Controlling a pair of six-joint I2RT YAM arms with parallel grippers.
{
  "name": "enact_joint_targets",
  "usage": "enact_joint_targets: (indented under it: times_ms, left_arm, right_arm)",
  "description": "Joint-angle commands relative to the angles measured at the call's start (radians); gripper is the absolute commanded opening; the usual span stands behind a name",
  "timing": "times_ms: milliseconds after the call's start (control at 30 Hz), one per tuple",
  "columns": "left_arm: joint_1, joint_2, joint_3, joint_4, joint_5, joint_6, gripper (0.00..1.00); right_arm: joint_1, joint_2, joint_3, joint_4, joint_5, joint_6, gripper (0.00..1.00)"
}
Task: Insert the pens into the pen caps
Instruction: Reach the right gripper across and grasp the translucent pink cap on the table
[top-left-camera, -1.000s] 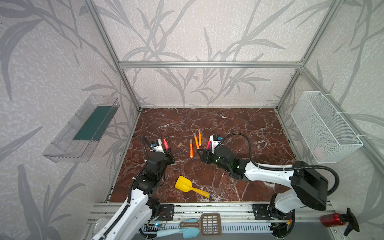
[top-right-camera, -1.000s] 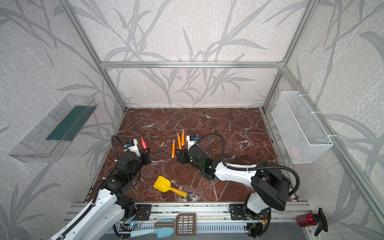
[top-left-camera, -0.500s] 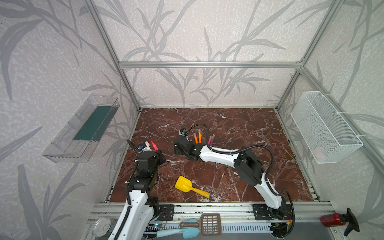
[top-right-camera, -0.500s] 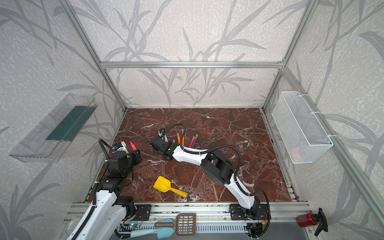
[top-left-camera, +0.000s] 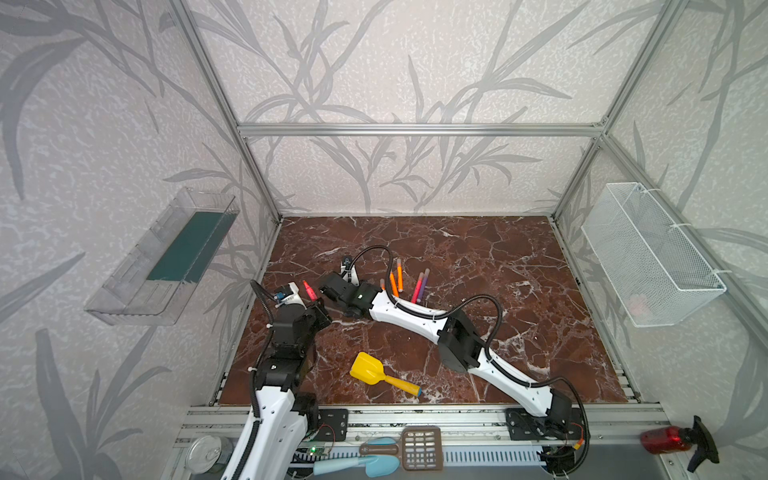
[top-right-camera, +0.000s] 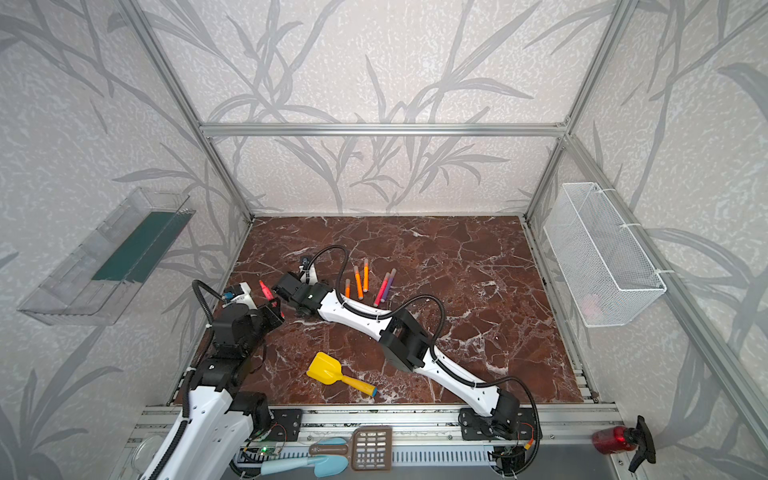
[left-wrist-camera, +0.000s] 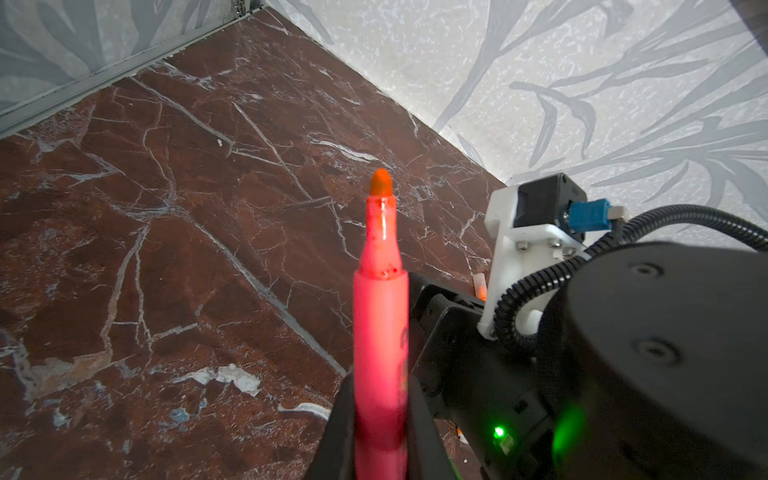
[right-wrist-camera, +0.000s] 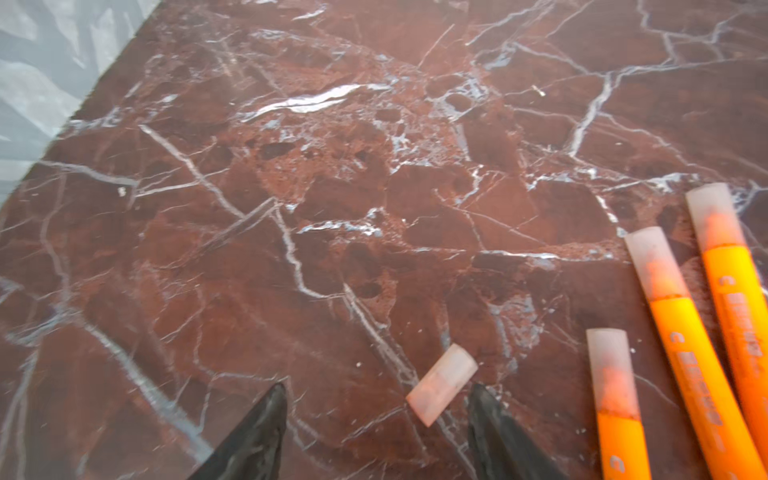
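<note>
Left gripper (left-wrist-camera: 380, 415) clamps the pink-red pen (left-wrist-camera: 380, 324); right gripper (right-wrist-camera: 378, 390) gapes, seemingly straddling a loose cap (right-wrist-camera: 441, 384).

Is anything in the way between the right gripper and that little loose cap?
Nothing visible. The open right gripper hangs just over the cap, which lies alone on the table between its jaws; the capped orange pens lie off to one side.

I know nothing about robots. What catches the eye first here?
The left gripper clamps a glowing pink-red pen, its bare tip sticking out uncapped. The right gripper is open, with one loose cap lying between its jaws, beside three capped orange pens. In both top views a yellow toy shovel lies nearer the front.
</note>
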Motion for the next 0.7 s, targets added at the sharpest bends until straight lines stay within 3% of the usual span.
enact_joint_targets:
  times_ms: [0,667]
  left_arm:
    - [0.005,-0.015,-0.009,-0.019,-0.005,-0.015,0.00]
    - [0.006,-0.015,-0.007,-0.023,-0.002,-0.018,0.00]
  right_arm:
    - [-0.004,0.007,0.010,-0.053,0.069,0.017,0.68]
    - [-0.062,0.063,0.009,-0.022,-0.011,0.054,0.63]
